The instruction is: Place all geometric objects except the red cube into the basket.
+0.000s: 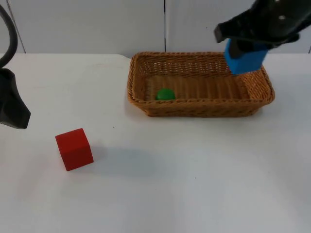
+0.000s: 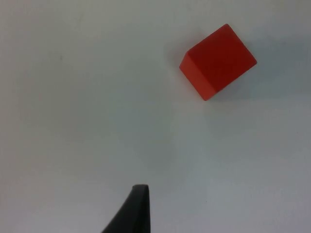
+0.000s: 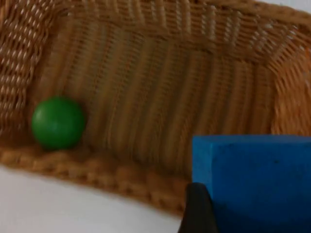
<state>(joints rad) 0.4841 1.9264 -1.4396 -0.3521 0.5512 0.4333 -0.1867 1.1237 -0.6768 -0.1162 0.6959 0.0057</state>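
Note:
A blue block [image 1: 246,59] hangs in the air over the right end of the wicker basket [image 1: 137,73], with my right gripper [image 1: 248,48] shut on it. The right wrist view has the same blue block [image 3: 252,179] above the basket's woven floor [image 3: 160,102]. A green ball [image 1: 165,94] lies in the basket near its front wall, toward the left end, and appears as the green ball [image 3: 58,122] in the right wrist view. The red cube [image 1: 74,148] rests on the table at the front left; the left wrist view looks down on the red cube [image 2: 217,61]. My left arm [image 1: 10,104] waits at the left edge.
The white table [image 1: 194,179] stretches in front of the basket. A grey partition wall [image 1: 87,24] closes the far side behind it.

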